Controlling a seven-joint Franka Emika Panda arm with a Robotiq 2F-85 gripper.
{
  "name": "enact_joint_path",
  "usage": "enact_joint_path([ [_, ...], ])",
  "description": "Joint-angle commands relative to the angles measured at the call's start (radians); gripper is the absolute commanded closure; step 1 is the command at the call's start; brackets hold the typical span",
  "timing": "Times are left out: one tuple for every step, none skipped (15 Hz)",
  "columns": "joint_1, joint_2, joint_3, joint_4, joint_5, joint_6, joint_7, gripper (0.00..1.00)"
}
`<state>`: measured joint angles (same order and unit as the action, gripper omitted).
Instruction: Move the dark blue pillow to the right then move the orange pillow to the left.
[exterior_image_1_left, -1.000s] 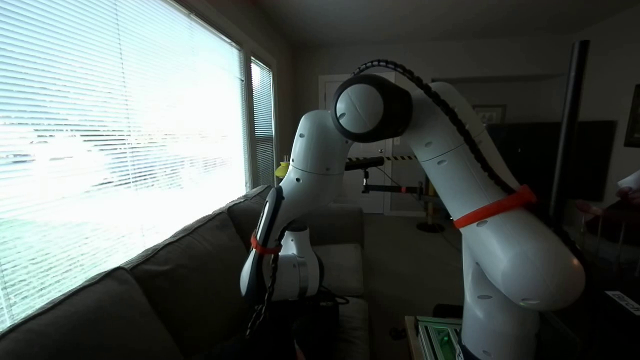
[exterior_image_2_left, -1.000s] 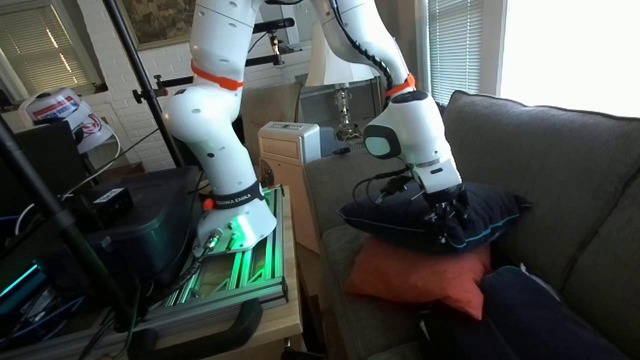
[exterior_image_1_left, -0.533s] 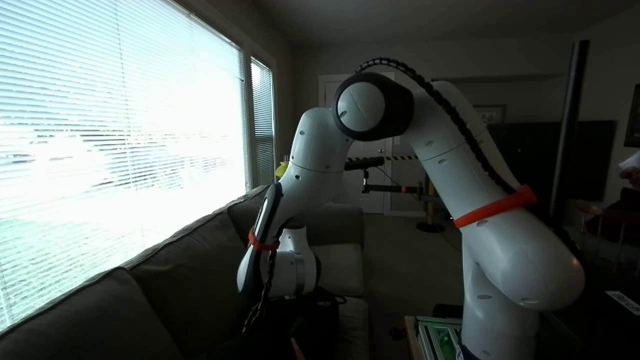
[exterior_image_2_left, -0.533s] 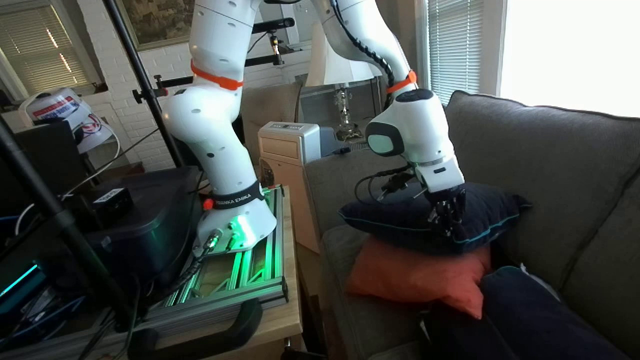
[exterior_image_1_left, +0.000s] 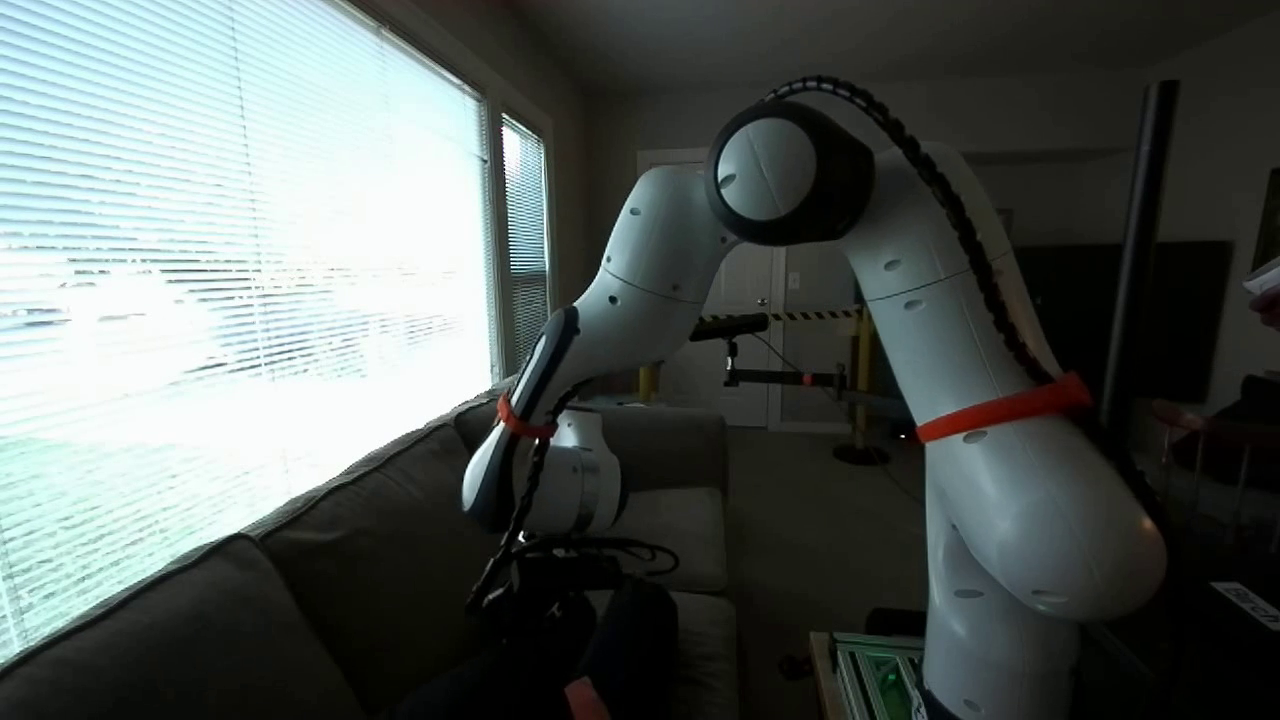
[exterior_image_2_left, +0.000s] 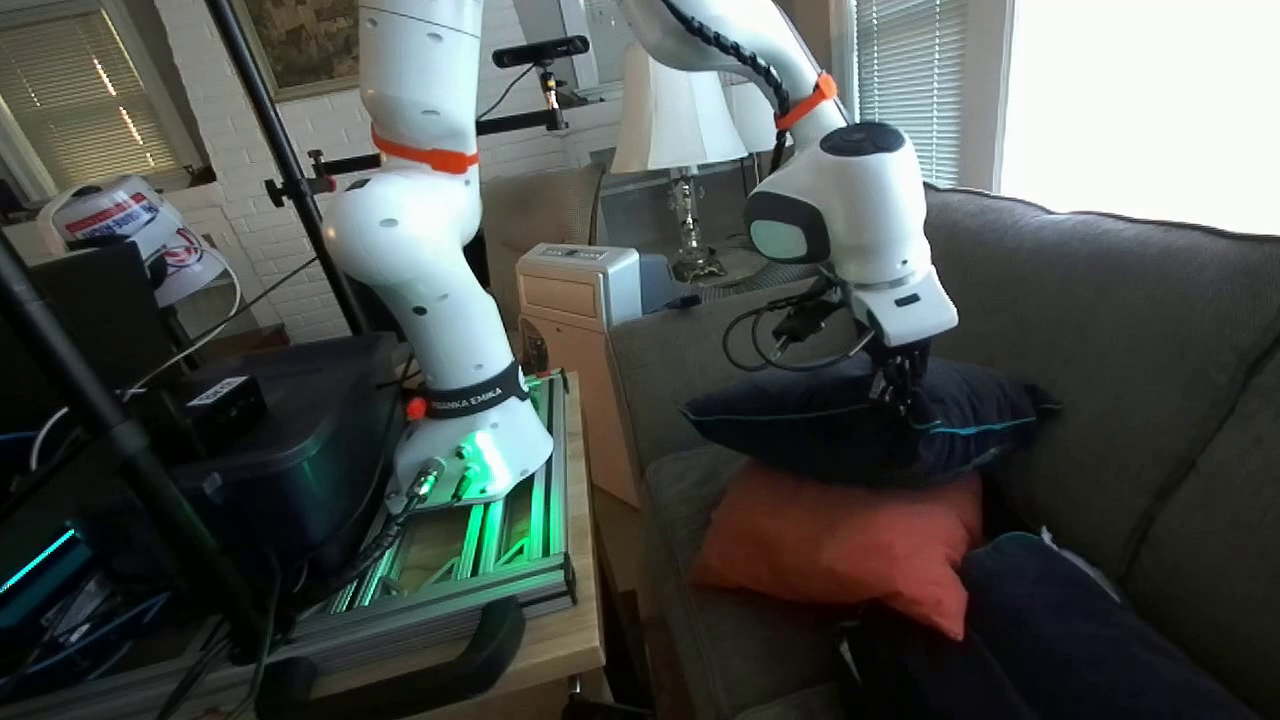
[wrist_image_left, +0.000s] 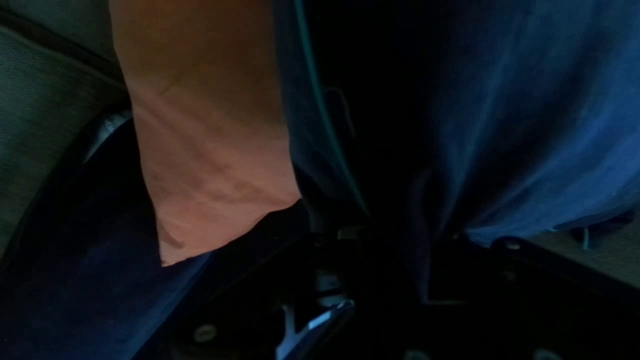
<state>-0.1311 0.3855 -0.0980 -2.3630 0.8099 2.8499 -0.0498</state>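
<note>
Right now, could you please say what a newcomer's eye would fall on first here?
Probably the white Franka arm, arching beside the bright window blinds in an exterior view. Next, the orange pillow, vivid on the grey sofa beneath a dark blue pillow; the wrist view shows that pillow's fabric bunched between the closed jaws.

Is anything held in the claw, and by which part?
The upper, plump dark blue fabric pillow, gripped where it bunches near its teal-piped edge.
</note>
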Motion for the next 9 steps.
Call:
enact_joint_path([
  [-0.002,-0.056,-0.014,0.009,-0.057,-0.1,-0.019,0.96],
  [-0.01,-0.062,-0.011,0.019,-0.055,-0.12,-0.03,0.96],
  [-0.013,-0.064,-0.013,0.032,-0.062,-0.141,-0.034,0.96],
  [-0.021,-0.073,-0.009,0.045,-0.055,-0.166,-0.049,0.96],
  [-0.025,-0.077,-0.009,0.057,-0.053,-0.182,-0.063,0.96],
  [-0.029,-0.085,-0.008,0.072,-0.049,-0.198,-0.078,0.96],
  [-0.029,-0.09,-0.011,0.085,-0.054,-0.206,-0.087,0.96],
  [-0.048,-0.096,0.005,0.101,-0.078,-0.206,-0.078,0.96],
  [-0.051,-0.098,0.005,0.116,-0.084,-0.207,-0.081,0.96],
])
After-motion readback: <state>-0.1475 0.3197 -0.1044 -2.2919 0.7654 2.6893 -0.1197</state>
